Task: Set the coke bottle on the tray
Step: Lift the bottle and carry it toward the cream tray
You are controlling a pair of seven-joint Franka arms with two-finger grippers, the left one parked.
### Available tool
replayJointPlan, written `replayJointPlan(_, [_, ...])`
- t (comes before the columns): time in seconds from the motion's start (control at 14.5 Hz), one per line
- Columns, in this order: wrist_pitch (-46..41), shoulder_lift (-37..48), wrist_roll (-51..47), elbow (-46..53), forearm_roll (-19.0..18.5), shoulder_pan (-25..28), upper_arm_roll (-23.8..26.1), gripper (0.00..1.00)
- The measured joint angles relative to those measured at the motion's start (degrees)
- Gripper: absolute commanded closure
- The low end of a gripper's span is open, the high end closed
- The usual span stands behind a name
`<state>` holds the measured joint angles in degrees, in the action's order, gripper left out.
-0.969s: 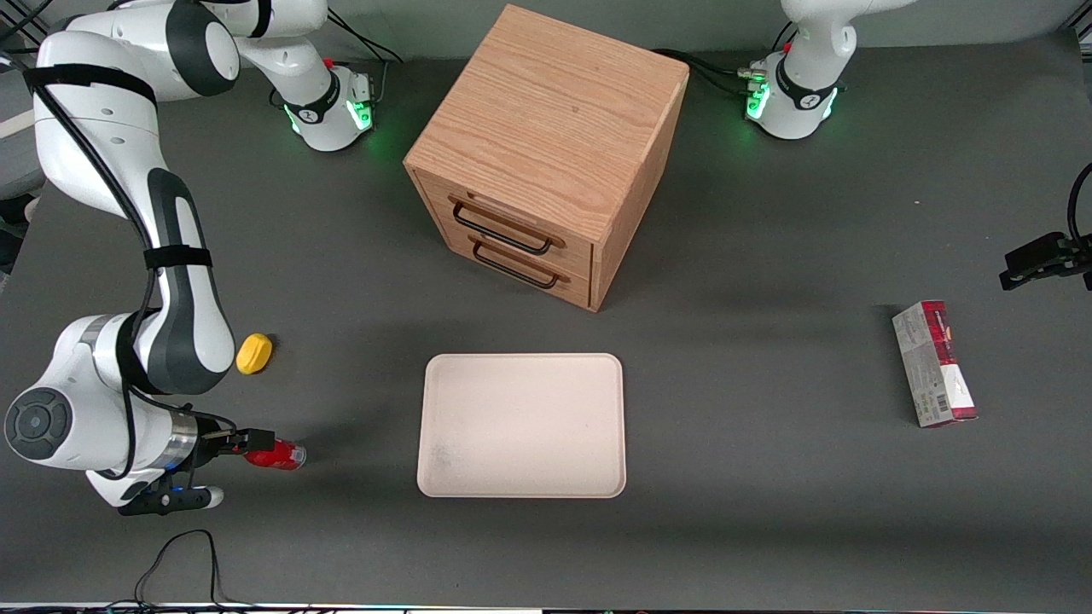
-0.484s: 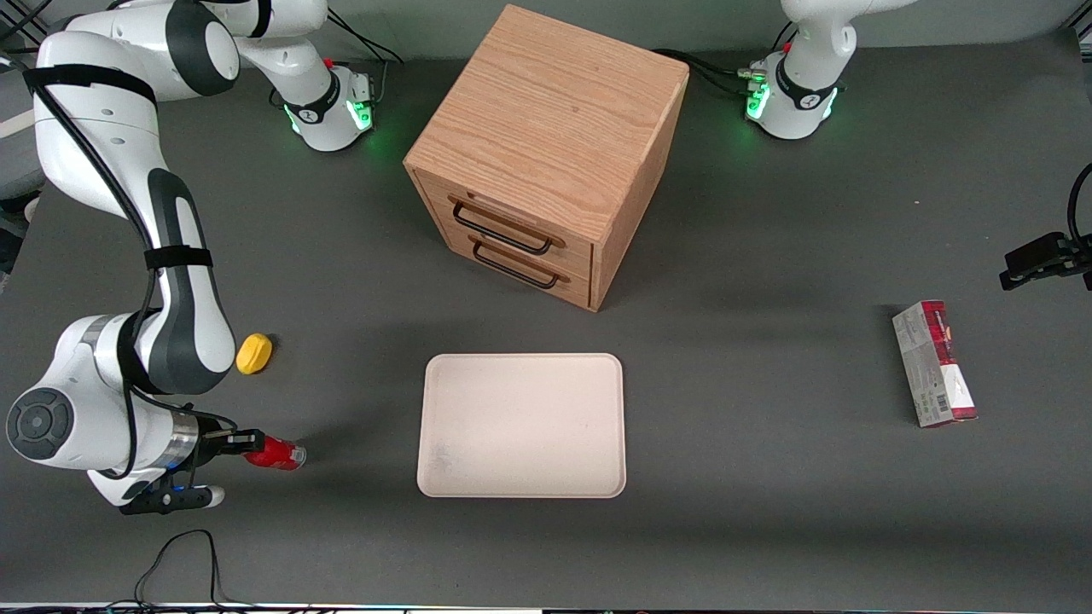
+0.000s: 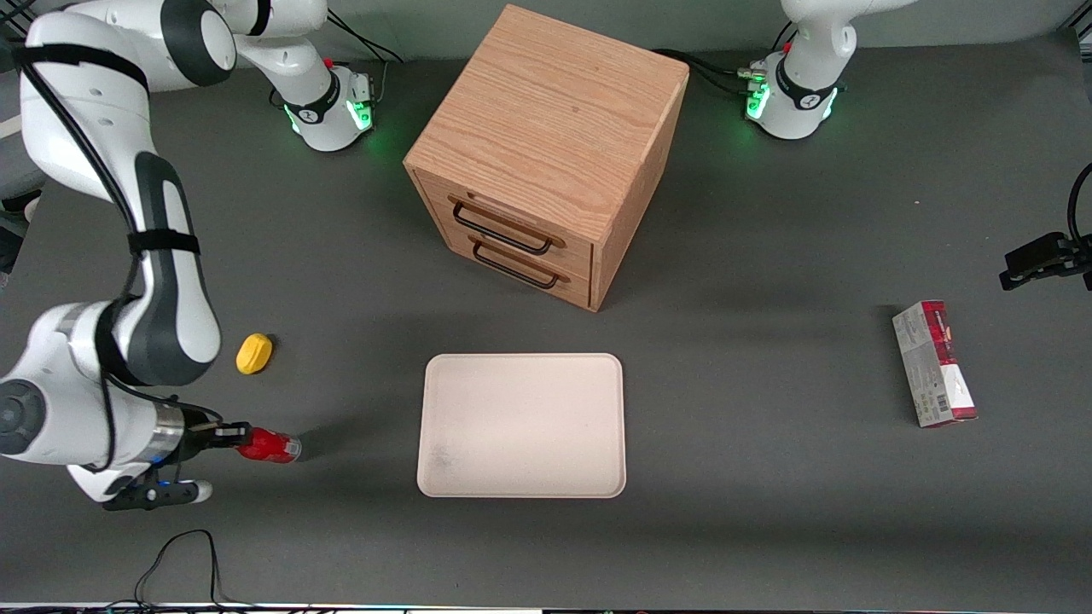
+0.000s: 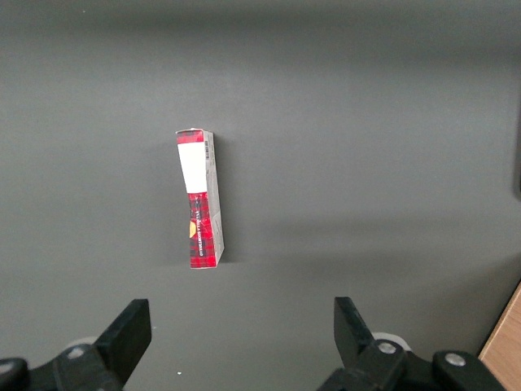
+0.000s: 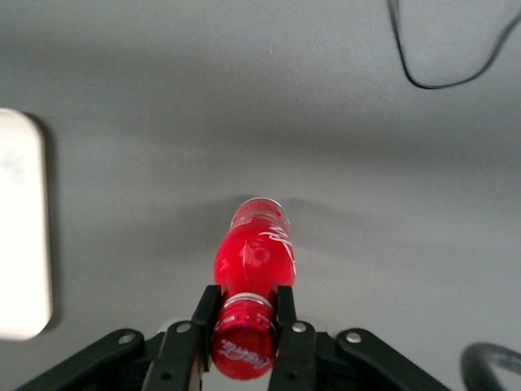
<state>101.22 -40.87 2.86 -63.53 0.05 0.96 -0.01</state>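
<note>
The coke bottle (image 3: 271, 446) is small and red, and is held upright with its clear base pointing down at the table. My right gripper (image 3: 239, 437) is shut on its red cap and neck, low over the table near the working arm's end. In the right wrist view the fingers (image 5: 205, 314) clamp the neck on both sides of the bottle (image 5: 254, 252), and a shadow lies beside it. The cream-pink tray (image 3: 522, 425) lies flat and bare in front of the drawer cabinet, well apart from the bottle. Its edge shows in the right wrist view (image 5: 20, 228).
A yellow lump (image 3: 253, 353) lies near the gripper, farther from the front camera. The wooden drawer cabinet (image 3: 546, 128) stands mid-table. A red-and-white carton (image 3: 934, 362) lies toward the parked arm's end and shows in the left wrist view (image 4: 200, 199). A black cable (image 3: 183, 546) loops by the front edge.
My gripper, holding the bottle, has shifted slightly away from the tray and seems to have risen a little. The arm's upper links have swung the same way.
</note>
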Motion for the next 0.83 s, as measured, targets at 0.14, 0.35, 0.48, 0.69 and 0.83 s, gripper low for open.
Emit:
replayJointPlan(0.14, [-7.29,2.93,0.0,3.61,0.0,0.0,0.02,1.0])
replayJointPlan(0.35, [-16.6,7.77,0.01,6.78,0.0,-0.01,0.12,1.0])
replayJointPlan(0.48, [-21.78,11.54,0.02,7.52,0.0,-0.01,0.53,1.0])
replayJointPlan(0.69, [-26.54,17.25,0.02,7.61,0.0,0.01,1.46,1.0])
replayJointPlan(0.83, [-27.03,19.33,0.03,7.78,0.0,-0.04,3.34,1.0])
